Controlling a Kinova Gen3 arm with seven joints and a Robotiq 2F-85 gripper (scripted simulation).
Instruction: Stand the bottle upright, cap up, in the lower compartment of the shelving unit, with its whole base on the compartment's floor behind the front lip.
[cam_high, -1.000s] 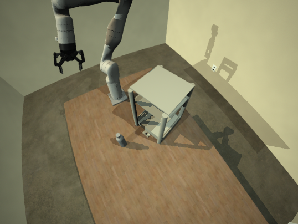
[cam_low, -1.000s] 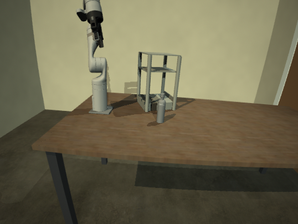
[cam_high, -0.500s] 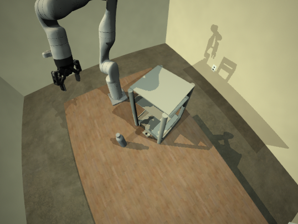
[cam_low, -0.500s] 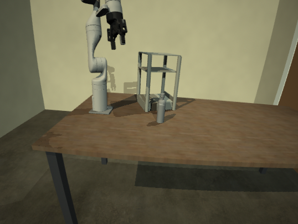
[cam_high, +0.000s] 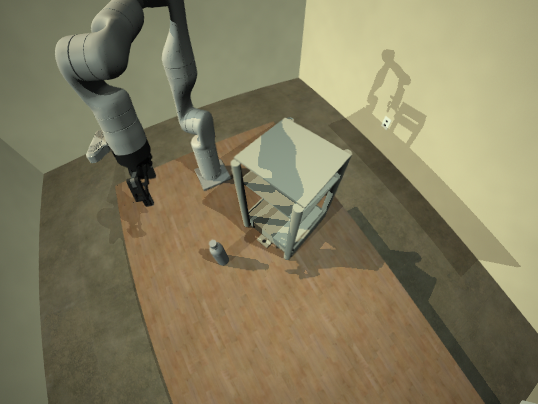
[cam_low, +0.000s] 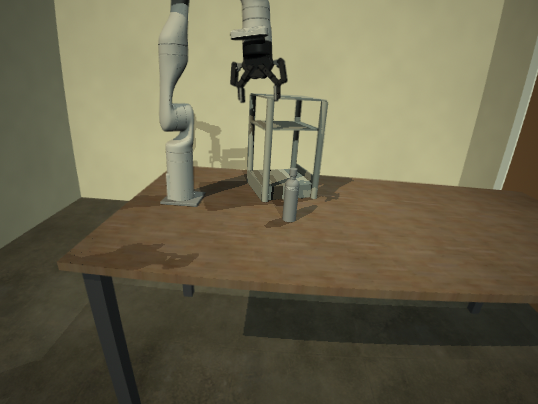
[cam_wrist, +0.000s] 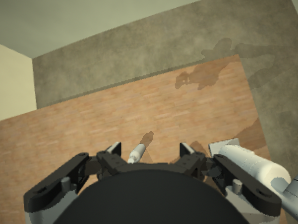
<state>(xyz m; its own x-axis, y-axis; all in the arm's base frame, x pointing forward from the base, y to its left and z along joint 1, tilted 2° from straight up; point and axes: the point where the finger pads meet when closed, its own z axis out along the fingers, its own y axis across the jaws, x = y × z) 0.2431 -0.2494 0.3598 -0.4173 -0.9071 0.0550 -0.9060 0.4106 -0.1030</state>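
Gripper (cam_high: 141, 192) (cam_low: 259, 95) (cam_wrist: 150, 148) was wide open, nothing held, high above the table (cam_high: 240, 320) (cam_low: 320, 250) (cam_wrist: 105, 120). Bottle (cam_high: 219, 253) (cam_low: 290, 200) (cam_wrist: 136, 153) stood upright on the table, outside the shelf (cam_high: 295, 227) (cam_low: 268, 150). We still had grasp, lift, insertion and release left.
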